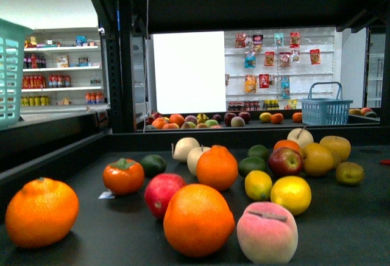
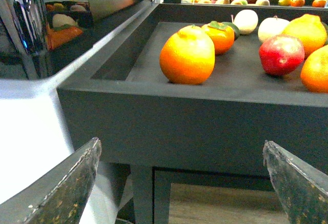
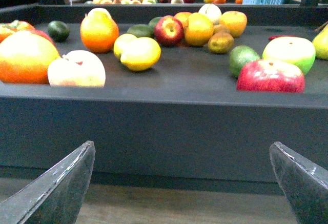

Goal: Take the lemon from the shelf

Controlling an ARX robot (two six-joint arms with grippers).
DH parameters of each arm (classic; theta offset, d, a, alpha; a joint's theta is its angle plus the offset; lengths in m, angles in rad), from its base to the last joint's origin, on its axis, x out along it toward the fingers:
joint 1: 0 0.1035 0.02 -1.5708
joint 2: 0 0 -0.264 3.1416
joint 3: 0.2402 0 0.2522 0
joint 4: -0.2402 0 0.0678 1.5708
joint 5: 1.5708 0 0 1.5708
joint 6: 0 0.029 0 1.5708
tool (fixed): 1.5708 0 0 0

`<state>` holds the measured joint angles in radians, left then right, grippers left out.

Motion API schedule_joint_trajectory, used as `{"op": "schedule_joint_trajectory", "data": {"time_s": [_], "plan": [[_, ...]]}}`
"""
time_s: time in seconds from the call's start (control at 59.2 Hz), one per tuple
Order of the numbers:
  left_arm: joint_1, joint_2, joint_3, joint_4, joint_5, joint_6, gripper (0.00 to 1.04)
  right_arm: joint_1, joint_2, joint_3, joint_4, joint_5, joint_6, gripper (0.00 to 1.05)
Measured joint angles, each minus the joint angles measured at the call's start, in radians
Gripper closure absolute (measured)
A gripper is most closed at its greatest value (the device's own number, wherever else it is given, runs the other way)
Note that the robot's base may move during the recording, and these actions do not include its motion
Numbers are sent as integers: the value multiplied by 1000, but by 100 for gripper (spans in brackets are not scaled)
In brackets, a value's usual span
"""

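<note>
A bright yellow oval lemon (image 1: 290, 194) lies on the black deck of the shelf (image 1: 347, 229), right of centre, with a second, smaller lemon (image 1: 258, 185) touching its left side. Both show in the right wrist view, the larger lemon (image 3: 139, 54) and the smaller lemon (image 3: 124, 43). My right gripper (image 3: 182, 144) is open and empty, below and in front of the shelf's dark front wall (image 3: 179, 126). My left gripper (image 2: 180, 143) is open and empty, also below the shelf's front wall (image 2: 205, 121), near its left corner. Neither arm shows in the front view.
Around the lemons lie oranges (image 1: 198, 219), a peach (image 1: 267, 232), a red apple (image 1: 284, 161), limes (image 1: 251, 165), a persimmon (image 1: 124, 176) and golden pears (image 1: 318, 159). In the right wrist view a red apple (image 3: 270, 76) and a peach (image 3: 77, 69) sit by the front edge. A blue basket (image 1: 325, 110) stands behind.
</note>
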<state>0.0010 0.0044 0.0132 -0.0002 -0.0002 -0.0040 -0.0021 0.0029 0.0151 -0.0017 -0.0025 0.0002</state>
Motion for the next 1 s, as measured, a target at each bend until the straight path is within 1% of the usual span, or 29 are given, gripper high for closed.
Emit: {"op": "schedule_joint_trajectory", "data": {"time_s": [0.997], "plan": [[0,0,0,0,0,0,8,0,0,0,0,0,0,2]]}}
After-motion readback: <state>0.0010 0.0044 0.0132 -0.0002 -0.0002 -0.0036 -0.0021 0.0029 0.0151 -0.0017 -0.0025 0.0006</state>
